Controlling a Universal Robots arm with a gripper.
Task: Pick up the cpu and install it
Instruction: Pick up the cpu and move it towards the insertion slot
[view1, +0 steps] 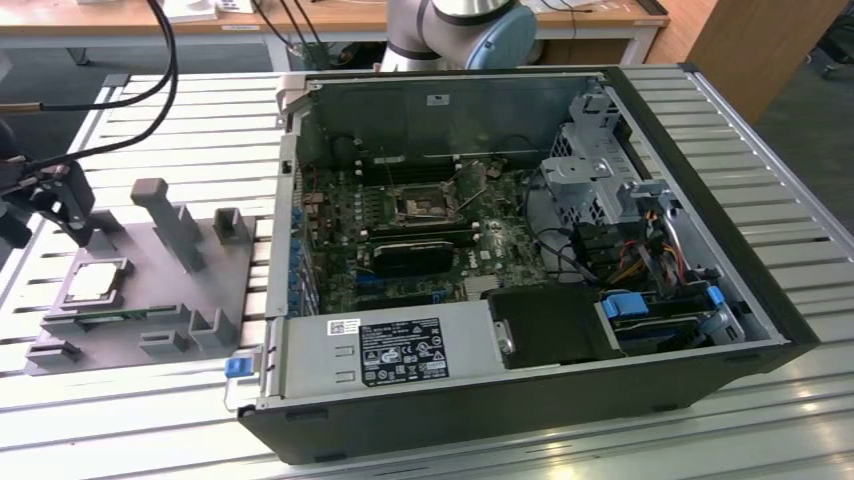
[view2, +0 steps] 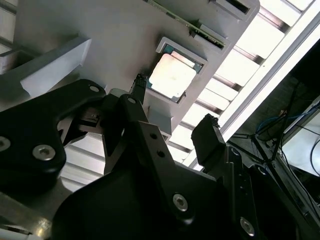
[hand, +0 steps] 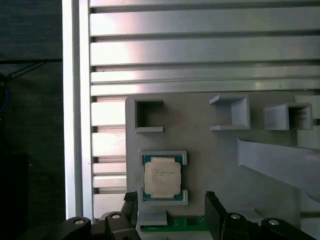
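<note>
Landmark: grey fixture plate (view1: 160, 282) lying flat on the slatted metal worktop (view1: 134, 425).

- The cpu (view1: 96, 282) sits in a shallow framed nest on the plate, near the plate's edge on the exterior view's left. Silvery top plate faces up, lying flat. In the first wrist view the cpu (hand: 162, 178) sits square in its nest, with raised grey lips at two opposite sides. A green circuit strip (hand: 187, 222) lies on the plate just beside the nest.
- The end effector (view1: 83, 238) hangs over the plate, near the cpu's nest and above it, clear of the chip. In both wrist views the two dark fingers are spread wide, wider than the cpu, one to each side of the nest: end effector (hand: 170, 200), end effector (view2: 174, 102). Nothing between them; no contact with the cpu (view2: 172, 77) that I can see.
- Grey upright posts (view1: 167, 215) and small open box-shaped holders (hand: 231, 114) rise from the plate, away from the nest.
- Open computer case (view1: 534, 400) lies on its side just beside the plate, on the exterior view's right of it. Its board faces up, and the dark square socket (view1: 424, 205) shows well apart from the plate.
- Arm base (view1: 461, 30) stands beyond the case, far from the plate. Black cables (view1: 160, 60) hang down above the plate's far side.
</note>
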